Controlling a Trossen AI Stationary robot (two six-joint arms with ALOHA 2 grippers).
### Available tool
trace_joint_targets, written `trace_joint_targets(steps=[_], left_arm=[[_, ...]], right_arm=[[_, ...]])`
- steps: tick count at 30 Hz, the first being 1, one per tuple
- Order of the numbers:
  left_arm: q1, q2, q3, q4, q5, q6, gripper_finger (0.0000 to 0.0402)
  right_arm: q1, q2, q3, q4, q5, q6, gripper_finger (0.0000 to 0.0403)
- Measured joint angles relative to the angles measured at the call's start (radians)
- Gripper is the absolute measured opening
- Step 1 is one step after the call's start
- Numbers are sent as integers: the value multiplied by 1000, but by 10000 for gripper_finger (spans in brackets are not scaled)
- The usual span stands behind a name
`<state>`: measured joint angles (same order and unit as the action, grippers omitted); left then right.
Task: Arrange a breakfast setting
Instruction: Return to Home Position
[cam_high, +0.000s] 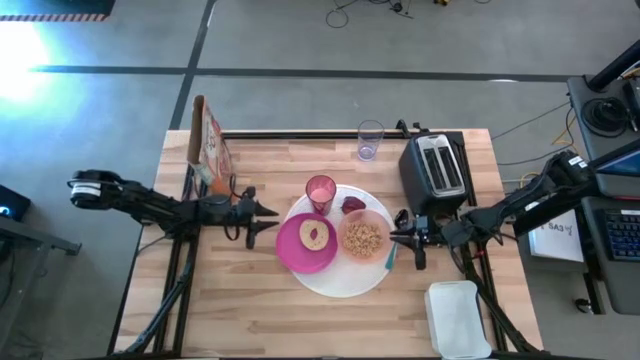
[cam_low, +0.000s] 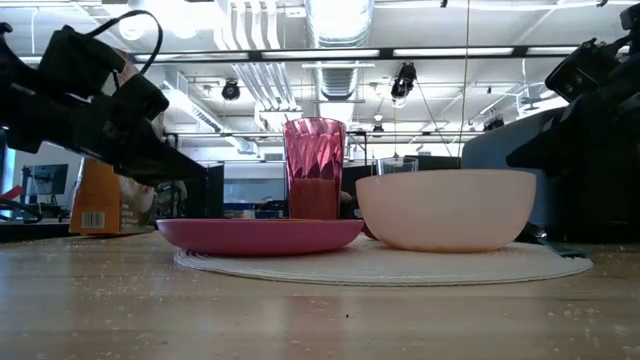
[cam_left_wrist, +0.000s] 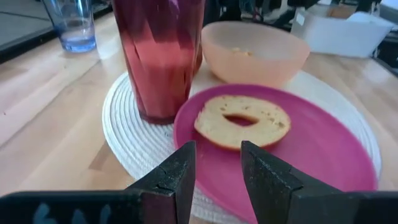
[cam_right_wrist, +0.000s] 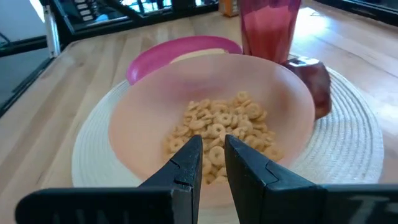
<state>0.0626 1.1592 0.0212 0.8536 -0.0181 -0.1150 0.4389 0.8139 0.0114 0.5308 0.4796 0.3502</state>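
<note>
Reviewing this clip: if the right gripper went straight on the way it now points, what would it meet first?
The right gripper would most likely meet the bowl of cereal, straight ahead; its height over the rim is unclear.

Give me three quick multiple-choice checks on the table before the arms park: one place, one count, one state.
1. The bagel half lies: A) on the magenta plate; B) in the peach bowl; C) in the toaster.
2. Drinking vessels on the table: A) one; B) two; C) four.
3. The left gripper is: A) shut on the bagel half; B) open and empty; C) shut on the spoon.
Answers: 1 A, the left wrist view shows it on that plate. 2 B, the pink cup and a clear glass. 3 B, its fingers stand apart with nothing between.
</note>
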Motion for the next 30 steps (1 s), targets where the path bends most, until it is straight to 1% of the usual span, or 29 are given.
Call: trace_joint_targets(steps=[9, 18, 25, 30], left_arm=[[0, 80, 4, 4, 0, -1, 111], [0, 153, 83, -1, 2, -3, 111], [1, 11, 95, -11, -17, 1, 111], [1, -100, 95, -11, -17, 1, 111]], right_arm=[[0, 0, -1, -2, 4, -1, 59], [0, 0, -1, -2, 7, -2, 59], [-1, -14, -1, -3, 11, -2, 59], [-1, -71, -1, -7, 15, -3, 59]])
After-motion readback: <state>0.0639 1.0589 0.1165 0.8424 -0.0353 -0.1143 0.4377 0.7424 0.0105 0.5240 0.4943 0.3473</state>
